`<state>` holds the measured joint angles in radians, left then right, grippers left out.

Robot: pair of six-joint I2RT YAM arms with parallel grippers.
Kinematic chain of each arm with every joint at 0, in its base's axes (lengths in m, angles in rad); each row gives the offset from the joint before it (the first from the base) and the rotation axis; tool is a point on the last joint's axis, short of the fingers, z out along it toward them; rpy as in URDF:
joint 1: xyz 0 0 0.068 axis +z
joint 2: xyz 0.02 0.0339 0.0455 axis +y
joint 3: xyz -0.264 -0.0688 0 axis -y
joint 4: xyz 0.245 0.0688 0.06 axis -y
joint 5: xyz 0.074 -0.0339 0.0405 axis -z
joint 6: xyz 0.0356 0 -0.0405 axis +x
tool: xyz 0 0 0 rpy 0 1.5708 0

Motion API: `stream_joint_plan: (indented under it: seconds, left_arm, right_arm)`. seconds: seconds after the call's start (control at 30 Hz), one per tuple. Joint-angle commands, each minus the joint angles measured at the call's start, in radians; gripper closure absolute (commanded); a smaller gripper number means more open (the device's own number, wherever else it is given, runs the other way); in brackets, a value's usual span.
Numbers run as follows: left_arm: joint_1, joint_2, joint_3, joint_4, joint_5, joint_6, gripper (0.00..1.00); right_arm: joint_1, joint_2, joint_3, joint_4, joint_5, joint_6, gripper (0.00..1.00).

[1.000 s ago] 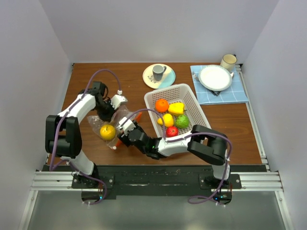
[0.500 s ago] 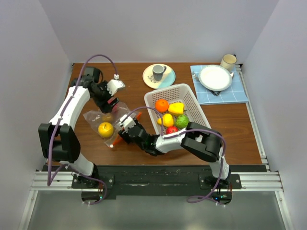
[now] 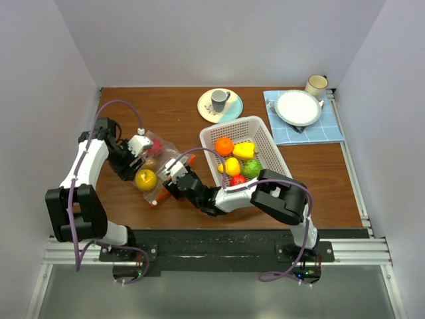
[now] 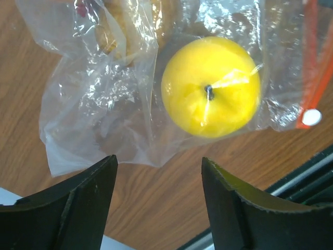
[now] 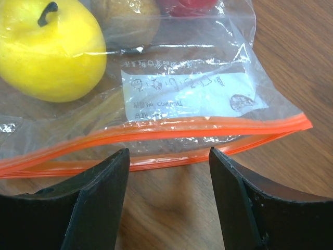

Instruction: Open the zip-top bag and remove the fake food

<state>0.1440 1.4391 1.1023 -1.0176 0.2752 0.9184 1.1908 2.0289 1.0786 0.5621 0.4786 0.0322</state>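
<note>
The clear zip-top bag (image 3: 158, 167) lies on the wooden table left of centre. Its orange zip strip (image 3: 163, 194) is toward the front. Inside are a yellow fruit (image 3: 146, 179), a red piece (image 3: 157, 147) and a brownish piece (image 5: 125, 21). My left gripper (image 3: 135, 167) is open and empty at the bag's left side. In the left wrist view (image 4: 158, 172) the bag (image 4: 99, 99) and yellow fruit (image 4: 210, 94) lie just beyond its fingertips. My right gripper (image 3: 174, 181) is open and empty at the bag's right. In the right wrist view (image 5: 169, 161) the zip strip (image 5: 182, 130) lies just ahead of it, its two lips slightly apart.
A white perforated basket (image 3: 265, 136) right of the bag holds orange, yellow, green and red fake fruit. A plate with a grey cup (image 3: 220, 104) sits at the back. A white plate on a blue cloth (image 3: 299, 108) and a mug (image 3: 316, 85) are at back right.
My left arm has swung from the bag's far edge up and then down to its left side. The bag has shifted slightly. My right gripper has hardly moved.
</note>
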Motion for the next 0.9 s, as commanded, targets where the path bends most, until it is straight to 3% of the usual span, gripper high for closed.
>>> stream_joint_plan:
  seconds: [0.0,0.23,0.87]
  left_arm:
    - [0.006,-0.014,-0.018,0.168,-0.022,-0.021,0.32]
    - [0.002,0.095,0.041,0.289,0.053,-0.139,0.35]
    - [-0.029,0.175,-0.085,0.393,0.062,-0.139,0.36]
  right_arm:
    - [-0.003,-0.032,0.030,0.039,-0.003,-0.005,0.34]
    - [-0.002,-0.047,0.017,0.035,-0.017,-0.003,0.35]
    - [-0.003,-0.133,0.041,0.025,-0.020,-0.026,0.35]
